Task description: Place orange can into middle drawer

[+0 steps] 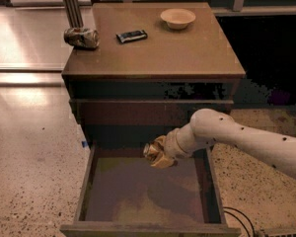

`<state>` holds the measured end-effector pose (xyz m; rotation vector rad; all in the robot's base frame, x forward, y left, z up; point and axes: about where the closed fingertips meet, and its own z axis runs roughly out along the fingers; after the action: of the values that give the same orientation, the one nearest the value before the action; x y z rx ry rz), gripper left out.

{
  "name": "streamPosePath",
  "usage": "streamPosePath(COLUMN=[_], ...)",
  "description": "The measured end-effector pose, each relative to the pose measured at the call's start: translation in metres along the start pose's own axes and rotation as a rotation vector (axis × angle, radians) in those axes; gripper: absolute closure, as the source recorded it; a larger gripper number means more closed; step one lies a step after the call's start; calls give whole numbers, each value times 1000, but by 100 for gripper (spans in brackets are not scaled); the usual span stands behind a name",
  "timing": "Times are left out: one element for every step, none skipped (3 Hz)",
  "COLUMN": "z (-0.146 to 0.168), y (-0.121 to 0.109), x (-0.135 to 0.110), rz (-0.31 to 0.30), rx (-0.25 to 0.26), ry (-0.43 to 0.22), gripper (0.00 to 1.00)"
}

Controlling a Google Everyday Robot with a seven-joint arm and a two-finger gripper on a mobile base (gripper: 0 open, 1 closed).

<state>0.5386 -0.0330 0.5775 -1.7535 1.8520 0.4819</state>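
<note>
On the cabinet [187, 58] top, a dented silvery can [81, 37] lies on its side at the left edge. A dark wrapped bar [131, 35] lies left of centre, and a pale bowl [177, 18] sits near the back edge. The gripper [161, 155], clasping the orange can [149, 150], hangs low before the cabinet's front.
</note>
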Motion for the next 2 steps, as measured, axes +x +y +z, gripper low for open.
streamPosePath(z=[50,94], y=[16,30], x=[29,63], rz=[24,59], rx=[-50,-66], ry=[-52,-89], gripper=[100,100])
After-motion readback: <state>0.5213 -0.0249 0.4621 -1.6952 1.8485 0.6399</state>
